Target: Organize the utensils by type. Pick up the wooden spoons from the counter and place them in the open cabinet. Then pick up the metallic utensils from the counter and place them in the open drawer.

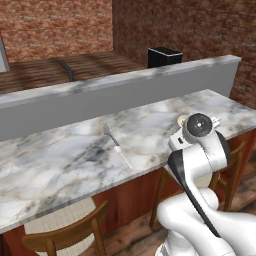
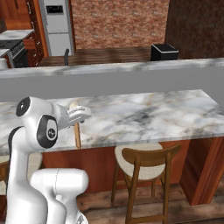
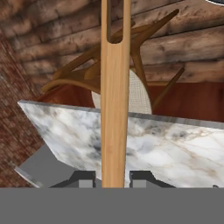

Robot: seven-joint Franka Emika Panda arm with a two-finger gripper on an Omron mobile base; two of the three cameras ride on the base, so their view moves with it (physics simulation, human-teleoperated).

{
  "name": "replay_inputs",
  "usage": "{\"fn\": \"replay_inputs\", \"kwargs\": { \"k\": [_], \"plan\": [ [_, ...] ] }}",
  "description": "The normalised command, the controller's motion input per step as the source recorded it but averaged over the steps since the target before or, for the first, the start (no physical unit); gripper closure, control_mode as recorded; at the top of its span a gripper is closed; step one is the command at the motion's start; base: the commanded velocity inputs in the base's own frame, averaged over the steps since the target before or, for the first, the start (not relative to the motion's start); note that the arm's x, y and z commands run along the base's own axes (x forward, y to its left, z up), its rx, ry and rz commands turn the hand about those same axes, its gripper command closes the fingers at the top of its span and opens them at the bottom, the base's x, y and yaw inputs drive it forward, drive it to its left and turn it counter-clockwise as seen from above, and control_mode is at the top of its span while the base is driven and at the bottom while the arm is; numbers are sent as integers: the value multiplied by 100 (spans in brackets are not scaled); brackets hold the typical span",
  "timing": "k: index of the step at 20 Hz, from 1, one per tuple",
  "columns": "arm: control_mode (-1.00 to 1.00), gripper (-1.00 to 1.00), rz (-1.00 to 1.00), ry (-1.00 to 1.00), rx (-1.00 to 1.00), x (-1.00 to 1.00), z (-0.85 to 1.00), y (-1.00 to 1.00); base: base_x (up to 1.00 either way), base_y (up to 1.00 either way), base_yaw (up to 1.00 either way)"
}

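Presently my jaws [image 3: 113, 178] are clamped narrow on the wooden spoon [image 3: 114, 109], its long slotted handle running straight out between my fingertips [image 3: 83, 178]. It hangs above the counter [image 1: 60, 160] front edge, over a wooden chair [image 2: 146, 164]. Two metallic utensils lie flat mid-counter. No legible writing or labels anywhere.

- I'm in a home kitchen, rendered rather than real: a long marble counter [image 1: 165, 125] on a reddish-brown wooden base runs in front of me, with a grey raised ledge [image 1: 100, 97] behind it.
- Wooden chairs with woven seats [image 2: 146, 164] tuck under the counter like a breakfast bar.
- Brick walls [image 2: 118, 22] surround the room.
- A stove [image 2: 13, 52] and tall white appliance [image 2: 57, 26] stand beyond.
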Motion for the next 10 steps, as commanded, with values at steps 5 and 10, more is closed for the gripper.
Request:
{"fn": "replay_inputs", "kwargs": {
  "k": [5, 10],
  "plan": [
    [100, 100, 0, 0, 0, 0, 0, 0, -20, -25, 0],
    [100, 100, 0, 0, 0, 0, 0, 0, -35, -35, 0]
  ]
}}
